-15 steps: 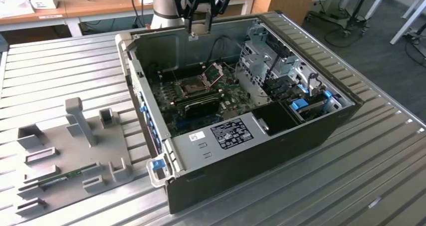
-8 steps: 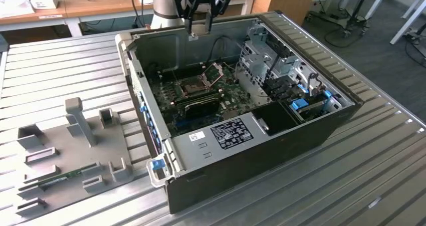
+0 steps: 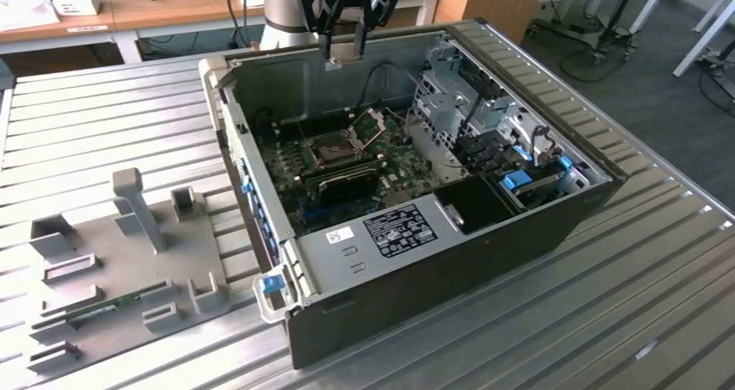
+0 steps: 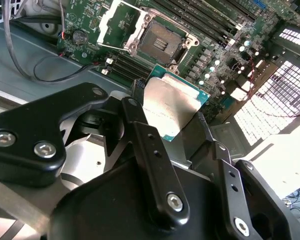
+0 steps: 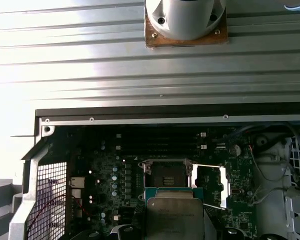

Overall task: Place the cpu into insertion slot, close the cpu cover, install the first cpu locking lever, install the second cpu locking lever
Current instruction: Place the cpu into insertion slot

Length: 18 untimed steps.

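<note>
My gripper (image 3: 342, 52) hangs high above the open computer case and is shut on the cpu (image 3: 342, 60), a small flat square chip. In both wrist views the cpu (image 4: 172, 107) (image 5: 173, 215) shows its dull silver top on a green edge, pinched between black fingers (image 4: 140, 135). Down on the green board lies the insertion slot (image 4: 162, 42) (image 5: 167, 175) (image 3: 340, 153), bare and black inside. The cpu cover (image 4: 117, 22) (image 5: 210, 182) (image 3: 367, 125) stands swung open beside it. I cannot tell the locking levers apart from the socket's metalwork.
The case (image 3: 460, 235) lies on a slatted metal table (image 3: 103, 106), with a drive cage (image 3: 460, 106) and cables (image 4: 35, 70) near the board. A grey fixture plate (image 3: 126, 269) with upright posts sits on the exterior view's left. The arm's base (image 5: 184, 20) is behind the case.
</note>
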Available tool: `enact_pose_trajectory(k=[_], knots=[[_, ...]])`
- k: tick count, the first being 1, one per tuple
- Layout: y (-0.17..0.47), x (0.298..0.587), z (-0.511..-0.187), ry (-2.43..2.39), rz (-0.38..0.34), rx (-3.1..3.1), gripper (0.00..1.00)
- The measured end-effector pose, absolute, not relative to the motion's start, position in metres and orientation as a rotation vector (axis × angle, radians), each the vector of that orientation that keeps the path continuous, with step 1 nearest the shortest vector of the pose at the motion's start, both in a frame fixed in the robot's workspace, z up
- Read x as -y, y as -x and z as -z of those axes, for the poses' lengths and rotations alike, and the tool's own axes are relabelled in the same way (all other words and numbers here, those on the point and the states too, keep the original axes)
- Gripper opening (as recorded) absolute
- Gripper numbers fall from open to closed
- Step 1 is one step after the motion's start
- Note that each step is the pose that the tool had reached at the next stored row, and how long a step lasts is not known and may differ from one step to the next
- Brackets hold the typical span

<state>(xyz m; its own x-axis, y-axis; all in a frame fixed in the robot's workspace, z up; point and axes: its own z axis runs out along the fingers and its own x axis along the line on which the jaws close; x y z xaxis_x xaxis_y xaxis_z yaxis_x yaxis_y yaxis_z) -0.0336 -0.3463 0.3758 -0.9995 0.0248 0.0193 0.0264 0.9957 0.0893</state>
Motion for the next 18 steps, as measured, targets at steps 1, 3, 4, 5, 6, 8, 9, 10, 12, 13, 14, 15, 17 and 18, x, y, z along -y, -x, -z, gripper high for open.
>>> enact_pose_trajectory(k=[1, 3, 4, 5, 6, 8, 9, 10, 12, 13, 14, 15, 17, 18], knots=[[0.0336, 0.3463, -0.3757, 0.040, 0.140, 3.120, 0.54], [0.0336, 0.3463, -0.3757, 0.040, 0.140, 3.120, 0.54], [0.0336, 0.3463, -0.3755, 0.040, 0.140, 3.120, 0.54], [0.0336, 0.3463, -0.3751, 0.040, 0.140, 3.120, 0.54], [0.0336, 0.3463, -0.3749, 0.040, 0.140, 3.120, 0.54], [0.0336, 0.3463, -0.3748, 0.040, 0.140, 3.120, 0.54], [0.0336, 0.3463, -0.3748, 0.040, 0.140, 3.120, 0.54], [0.0336, 0.3463, -0.3746, 0.040, 0.140, 3.120, 0.54], [0.0336, 0.3463, -0.3744, 0.040, 0.140, 3.120, 0.54], [0.0336, 0.3463, -0.3743, 0.040, 0.140, 3.120, 0.54], [0.0336, 0.3463, -0.3741, 0.040, 0.140, 3.120, 0.54], [0.0336, 0.3463, -0.3738, 0.040, 0.140, 3.120, 0.54], [0.0336, 0.3464, -0.3737, 0.040, 0.140, 3.120, 0.54], [0.0336, 0.3463, -0.3736, 0.040, 0.140, 3.120, 0.54]])
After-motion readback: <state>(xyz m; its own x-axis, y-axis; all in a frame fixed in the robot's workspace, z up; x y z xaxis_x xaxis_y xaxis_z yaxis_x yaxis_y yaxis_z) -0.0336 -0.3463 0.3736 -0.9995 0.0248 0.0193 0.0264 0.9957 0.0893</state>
